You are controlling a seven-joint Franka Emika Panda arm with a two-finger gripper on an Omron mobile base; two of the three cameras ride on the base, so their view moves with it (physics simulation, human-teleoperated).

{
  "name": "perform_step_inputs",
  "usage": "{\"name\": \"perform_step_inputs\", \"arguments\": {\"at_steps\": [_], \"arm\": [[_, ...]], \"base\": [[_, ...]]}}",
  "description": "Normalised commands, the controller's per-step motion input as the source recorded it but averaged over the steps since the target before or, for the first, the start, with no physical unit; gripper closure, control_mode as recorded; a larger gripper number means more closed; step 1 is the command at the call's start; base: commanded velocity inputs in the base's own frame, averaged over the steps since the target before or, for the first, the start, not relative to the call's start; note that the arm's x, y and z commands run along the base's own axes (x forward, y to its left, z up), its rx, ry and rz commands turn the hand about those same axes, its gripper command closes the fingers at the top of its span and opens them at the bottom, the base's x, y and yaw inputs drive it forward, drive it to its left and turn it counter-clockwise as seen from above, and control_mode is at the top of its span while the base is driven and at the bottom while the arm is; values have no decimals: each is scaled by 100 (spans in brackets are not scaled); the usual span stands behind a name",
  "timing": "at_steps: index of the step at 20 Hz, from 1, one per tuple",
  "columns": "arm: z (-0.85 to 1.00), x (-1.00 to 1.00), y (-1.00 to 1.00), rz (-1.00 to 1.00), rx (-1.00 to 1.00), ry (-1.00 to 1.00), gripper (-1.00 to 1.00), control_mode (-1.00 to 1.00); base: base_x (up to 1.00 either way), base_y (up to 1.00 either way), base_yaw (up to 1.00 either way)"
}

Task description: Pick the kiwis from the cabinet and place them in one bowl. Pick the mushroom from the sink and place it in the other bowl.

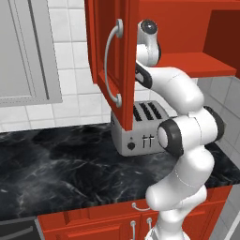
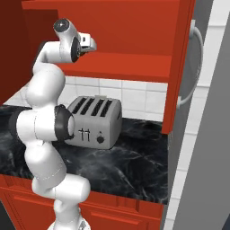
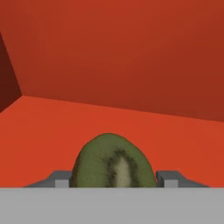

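Inside cabinet [image 2: 134, 27], on shelf: tool [image 3: 114, 180] clamped on kiwi [image 3: 113, 162], fingers either side.

— what's carrying things where i'm working?

— the red shelf [image 3: 52, 131] inside the cabinet [image 1: 112, 56]. a kiwi [image 3: 113, 162] lies on it, green-brown with a pale centre, near its front edge.

— and lower down?

— the black marbled worktop [image 1: 61, 168], on red base cabinets. a silver toaster [image 2: 95, 121] stands on it, close to the tiled wall, under the shelf. the rest of the dark surface around it looks bare.
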Motion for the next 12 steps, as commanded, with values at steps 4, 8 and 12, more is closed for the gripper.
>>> {"name": "perform_step_inputs", "arguments": {"at_steps": [4,8,12], "arm": [[15,-28,-27,-5,0,-4,100,-100],[32,-32,-19,-7,0,5,100,-100],[34,-36,-6,-8,0,9,100,-100]], "base": [[0,0,0],[0,0,0],[0,0,0]]}}
